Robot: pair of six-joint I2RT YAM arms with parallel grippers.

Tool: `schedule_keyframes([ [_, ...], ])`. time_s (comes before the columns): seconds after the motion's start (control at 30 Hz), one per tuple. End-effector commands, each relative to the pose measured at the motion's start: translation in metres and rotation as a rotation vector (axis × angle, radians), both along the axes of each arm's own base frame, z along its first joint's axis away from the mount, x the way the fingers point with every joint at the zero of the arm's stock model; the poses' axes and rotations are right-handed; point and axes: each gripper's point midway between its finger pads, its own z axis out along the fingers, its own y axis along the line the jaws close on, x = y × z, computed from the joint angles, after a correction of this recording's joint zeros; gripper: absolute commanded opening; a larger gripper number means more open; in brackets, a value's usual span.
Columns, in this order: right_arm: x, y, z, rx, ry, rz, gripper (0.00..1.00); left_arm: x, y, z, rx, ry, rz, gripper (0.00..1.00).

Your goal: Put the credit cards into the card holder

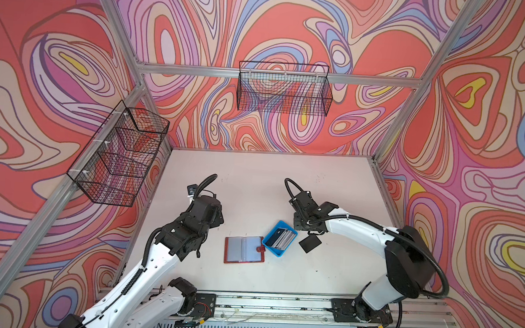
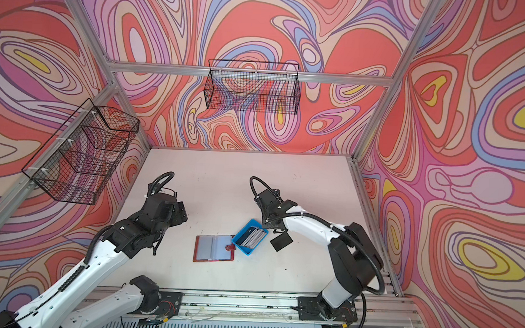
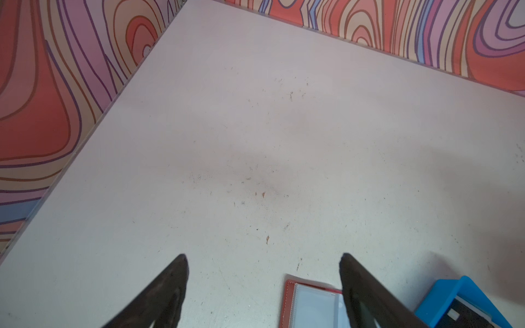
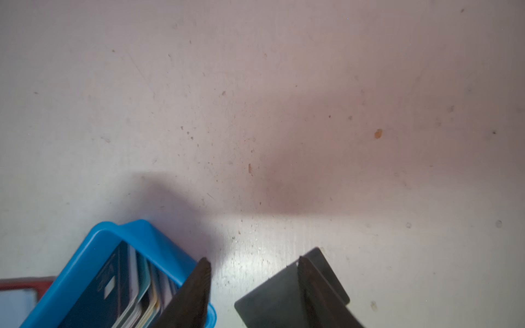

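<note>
**A:** In the top views, where was everything found?

**B:** The card holder was seen lying open on the table, between the two arms. The credit cards were seen leaning together in a blue tray just beside the holder's snap-tab edge. One black card was seen flat and aslant on the tray's other side, close beside the right gripper. The left gripper was seen beyond the holder, well apart from that card.

**A:** And the left wrist view?

**B:** Its jaws were seen spread wide, with nothing between them. Only corners of the holder and tray were caught.

**A:** The right wrist view?

**B:** The jaws were seen apart and unclamped. One finger was seen crossing the black card, whose long edge ran slantwise to the gap. The pick was judged to fall to the right arm.
</note>
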Motion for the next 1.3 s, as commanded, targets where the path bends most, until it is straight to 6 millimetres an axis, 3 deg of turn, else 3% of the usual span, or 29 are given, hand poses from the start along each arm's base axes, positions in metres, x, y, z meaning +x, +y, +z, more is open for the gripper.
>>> schedule_keyframes([
  [0.0,0.001,-0.018,-0.017,-0.051,0.024,-0.005,0.53,-0.005,0.000,0.001,-0.016,0.032,0.000,0.84],
  [0.13,-0.001,-0.040,-0.029,-0.050,0.047,-0.055,0.53,-0.005,-0.001,-0.007,-0.021,0.036,0.002,0.84],
  [0.3,-0.024,-0.037,-0.044,0.013,0.119,-0.038,0.49,-0.004,-0.003,-0.006,-0.026,0.035,-0.014,0.84],
  [0.87,-0.169,-0.013,-0.073,0.062,0.302,0.100,0.43,-0.018,-0.003,-0.008,-0.086,0.018,-0.025,0.83],
  [0.97,-0.149,-0.012,-0.047,0.042,0.188,0.098,0.48,-0.020,-0.003,-0.006,-0.099,-0.004,-0.031,0.85],
  [1.03,-0.117,0.000,-0.009,0.044,0.062,0.103,0.52,-0.017,-0.007,-0.004,-0.102,-0.009,-0.053,0.86],
  [1.13,-0.070,-0.001,0.024,0.031,-0.043,0.055,0.51,-0.014,-0.015,-0.002,-0.091,0.008,-0.104,0.86],
  [1.27,-0.021,-0.027,0.022,0.101,-0.049,-0.043,0.52,-0.009,-0.040,-0.010,-0.143,0.032,-0.220,0.81],
])
